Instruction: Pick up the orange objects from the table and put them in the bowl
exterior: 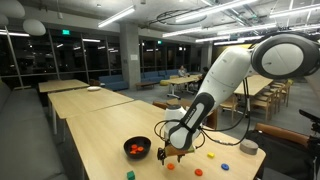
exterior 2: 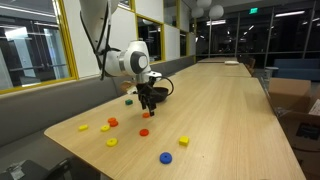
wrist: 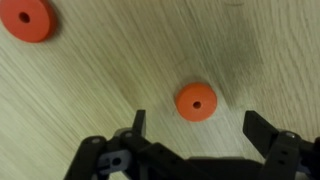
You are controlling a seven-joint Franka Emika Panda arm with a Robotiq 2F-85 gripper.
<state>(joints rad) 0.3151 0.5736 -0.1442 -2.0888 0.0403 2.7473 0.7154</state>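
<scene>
Wrist view: my gripper is spread wide above one of the orange objects on the table.
My jaws grip nothing, and another orange disc lies well apart. In both exterior views I hover just beside the bowl. In an exterior view, further orange pieces lie farther from the bowl.

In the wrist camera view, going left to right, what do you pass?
An orange disc at the top corner → one pincer finger → orange disc between the fingers → other pincer finger.
</scene>
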